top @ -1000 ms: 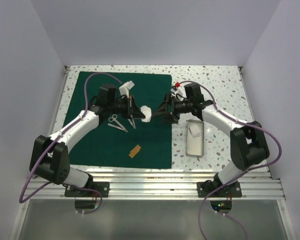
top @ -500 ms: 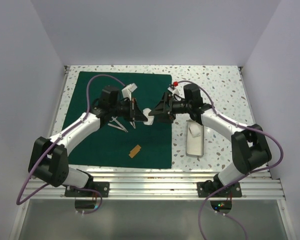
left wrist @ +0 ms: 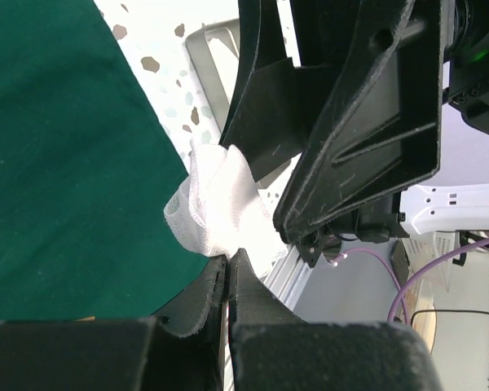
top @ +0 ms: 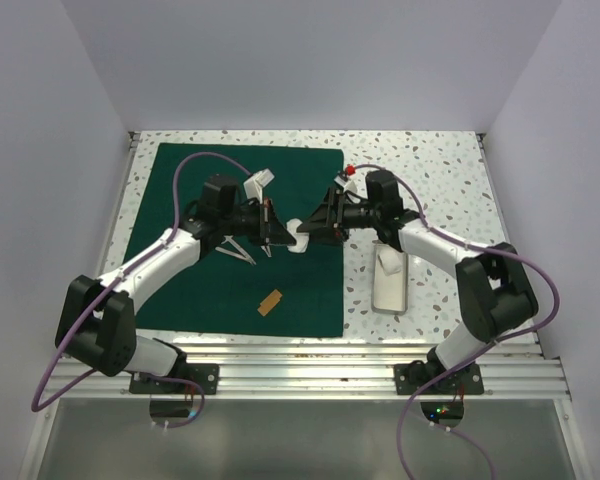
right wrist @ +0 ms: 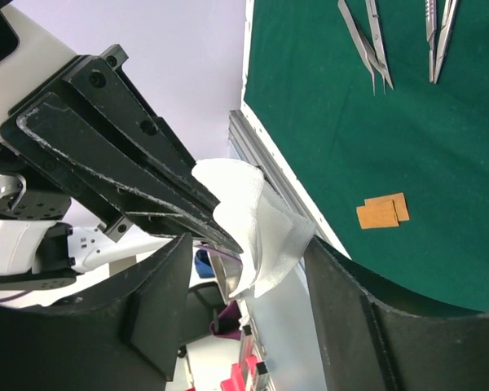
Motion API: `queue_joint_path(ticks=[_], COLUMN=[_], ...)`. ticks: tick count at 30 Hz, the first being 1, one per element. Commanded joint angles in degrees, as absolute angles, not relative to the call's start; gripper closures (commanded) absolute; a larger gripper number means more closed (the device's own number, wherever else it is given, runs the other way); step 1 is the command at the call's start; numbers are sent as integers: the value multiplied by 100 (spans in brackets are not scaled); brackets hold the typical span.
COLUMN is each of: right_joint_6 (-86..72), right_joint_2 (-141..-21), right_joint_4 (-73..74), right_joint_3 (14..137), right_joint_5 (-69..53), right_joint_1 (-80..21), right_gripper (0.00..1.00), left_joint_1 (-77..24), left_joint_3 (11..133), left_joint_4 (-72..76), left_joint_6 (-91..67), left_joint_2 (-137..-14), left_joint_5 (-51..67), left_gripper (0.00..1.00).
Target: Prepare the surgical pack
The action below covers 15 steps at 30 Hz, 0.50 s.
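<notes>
The green cloth (top: pixel 245 240) lies flat on the table's (top: pixel 440 170) left half, the metal tray (top: pixel 390 277) just off its right edge. Above the cloth, the left gripper (top: pixel 285 235) pinches a white gauze pad (top: pixel 297 236); the right gripper's (top: pixel 315 225) fingers are spread around it.

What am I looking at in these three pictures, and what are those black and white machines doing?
These are two robot arms bolted to a table edge. One picture looks down from above; the other two come from cameras on each wrist.

On the speckled white tabletop lies a dark green fabric drape carrying thin silver scissor-like instruments and a small tan strip. Beside the drape sits a small silver metal tray.

The left gripper is shut on a crumpled white gauze pad, held above the drape. The right gripper, open, has its fingers on either side of that gauze, as if about to take it.
</notes>
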State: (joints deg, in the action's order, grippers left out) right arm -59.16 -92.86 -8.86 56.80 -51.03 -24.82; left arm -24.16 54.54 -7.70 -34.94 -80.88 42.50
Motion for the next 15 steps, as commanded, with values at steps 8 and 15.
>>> queue_joint_path(ticks=[8,15], right_joint_6=[-6082,-6126], right_joint_2=[-9360,-9317], right_joint_4=[-1406,-1468], right_joint_3=[5608,5520], right_joint_5=[-5309,-5247], right_joint_1=[-2558,-2593], right_gripper=[48,67], left_joint_1=[-2461,-2461], left_joint_3=[5379,5370], left_joint_4=[-343,-343], left_joint_6=[-3630,-3621], left_joint_2=[-7928,-7954], left_joint_5=[4491,4509], left_gripper=[100,100])
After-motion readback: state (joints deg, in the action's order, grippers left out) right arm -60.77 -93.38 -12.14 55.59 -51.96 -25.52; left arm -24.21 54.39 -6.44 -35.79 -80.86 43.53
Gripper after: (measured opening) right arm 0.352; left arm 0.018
